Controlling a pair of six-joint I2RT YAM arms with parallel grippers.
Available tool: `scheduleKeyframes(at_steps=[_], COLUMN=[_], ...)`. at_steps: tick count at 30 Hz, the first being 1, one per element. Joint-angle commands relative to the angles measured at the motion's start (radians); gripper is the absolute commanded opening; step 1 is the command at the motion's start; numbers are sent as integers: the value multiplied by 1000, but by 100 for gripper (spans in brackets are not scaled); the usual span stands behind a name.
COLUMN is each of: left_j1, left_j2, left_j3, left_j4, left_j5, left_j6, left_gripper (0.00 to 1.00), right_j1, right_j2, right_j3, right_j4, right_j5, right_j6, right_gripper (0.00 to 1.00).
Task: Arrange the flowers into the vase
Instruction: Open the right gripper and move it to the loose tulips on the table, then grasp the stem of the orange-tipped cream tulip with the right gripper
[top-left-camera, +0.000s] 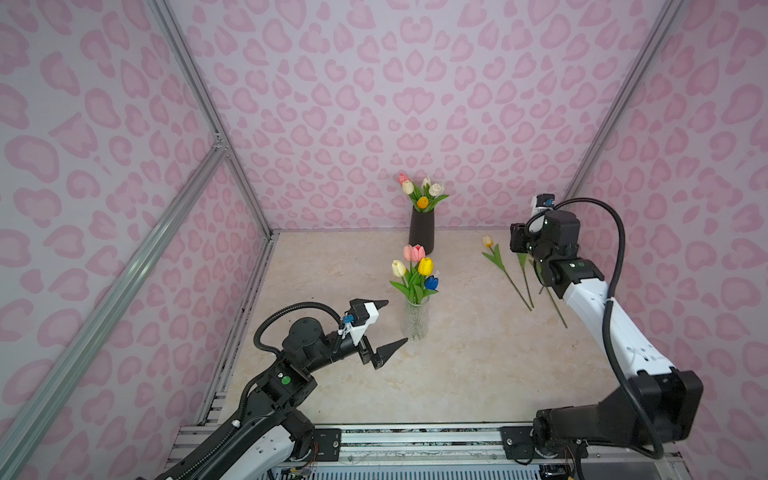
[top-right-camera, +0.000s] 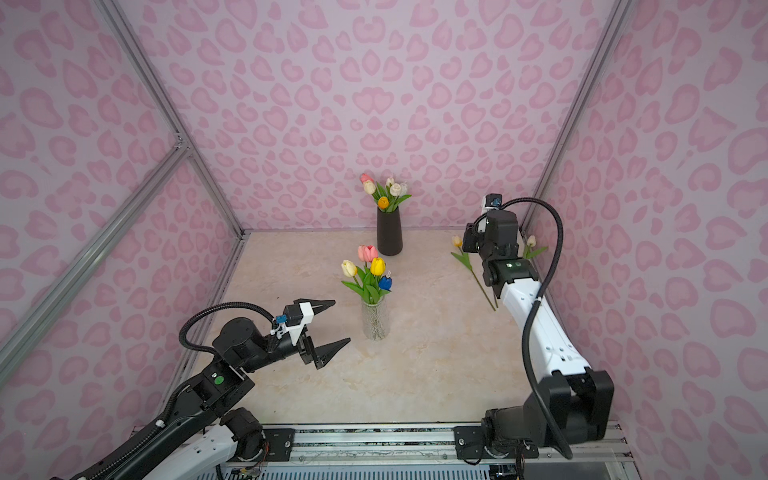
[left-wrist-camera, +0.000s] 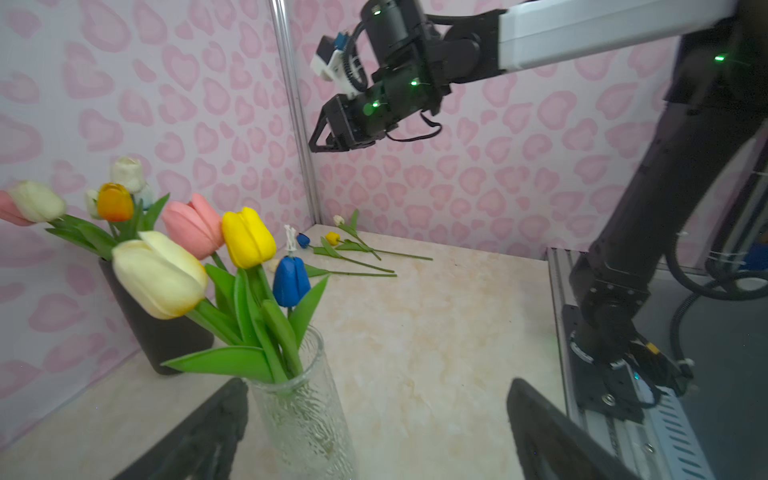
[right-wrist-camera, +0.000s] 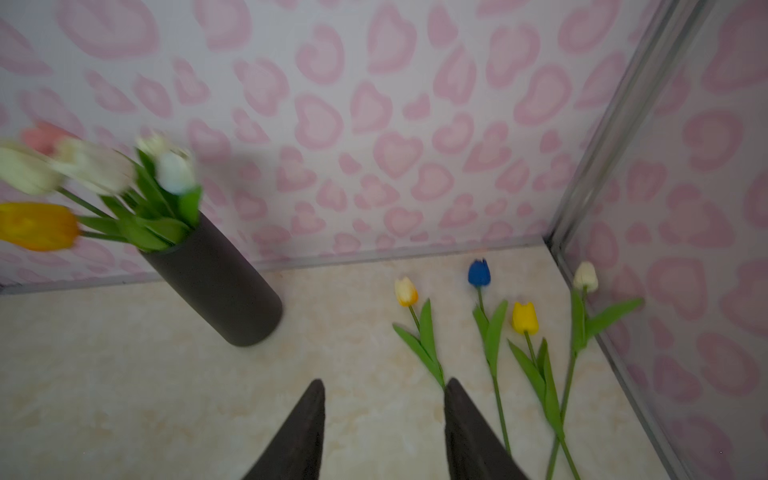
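K: Nearest the lens, along the bottom edge of both top views: mounting rail (top-left-camera: 415, 436), both arm bases bolted to it. Tool states?

M: Lower left of centre, left gripper (top-left-camera: 397, 322): jaws spread wide, nothing in them. The tips are near the glass vase (top-left-camera: 416, 320) but apart from it. Right of centre, right gripper (right-wrist-camera: 385, 384): jaws parted, nothing held between them. It carries nothing.

K: Flowers, left to right?

M: Centre frame, a bunch of flowers (top-left-camera: 415, 270) stands in the glass vase, with cream, pink, yellow and blue heads. Directly above it in frame, the black vase (top-left-camera: 422, 232) holds a second bunch. Right of that, loose tulips (top-left-camera: 496, 255) lie flat on the table beside the right arm. The right wrist view shows four, heads pointing away from the gripper.

K: Handling?

M: My judgement is that they are light, with thin stems likely to flex and soft heads. Pinch mid-stem below the leaves, never the head. The stems lie flush on the table, so the tips must come right down. The cream-orange tulip (right-wrist-camera: 406, 292) lies closest to the right gripper and clear of the rest. The yellow tulip (right-wrist-camera: 525, 318) and white tulip (right-wrist-camera: 586, 275) cross stems, so there is a risk of lifting two.
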Motion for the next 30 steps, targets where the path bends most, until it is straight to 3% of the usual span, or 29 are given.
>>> scheduleKeyframes(at_steps=[1, 4, 7, 13, 20, 24, 30], left_j1=[-14, -26, -35, -43, -43, -42, -43], left_j2=[-12, 8, 58, 141, 150, 150, 146], left_j3=[-13, -35, -38, -20, -20, -18, -16], left_j4=[-99, -103, -74, -27, -23, -13, -10], left_j5=[40, 24, 0, -4, -32, -39, -69], left_j6=[-1, 1, 3, 13, 29, 26, 30], left_gripper=[99, 99, 98, 98, 98, 98, 98], right_j1=[-44, -63, -76, -110, -126, -127, -126], right_j2=[210, 468, 618, 795, 907, 918, 953], right_j3=[118, 345, 464, 630, 692, 675, 696], right_j4=[-339, -529, -577, -628, -658, -640, -649], right_j5=[-11, 25, 56, 9, -23, -15, -21], right_j6=[-68, -146, -179, -213, -254, -257, -251], right_gripper=[46, 50, 53, 53, 47, 40, 14])
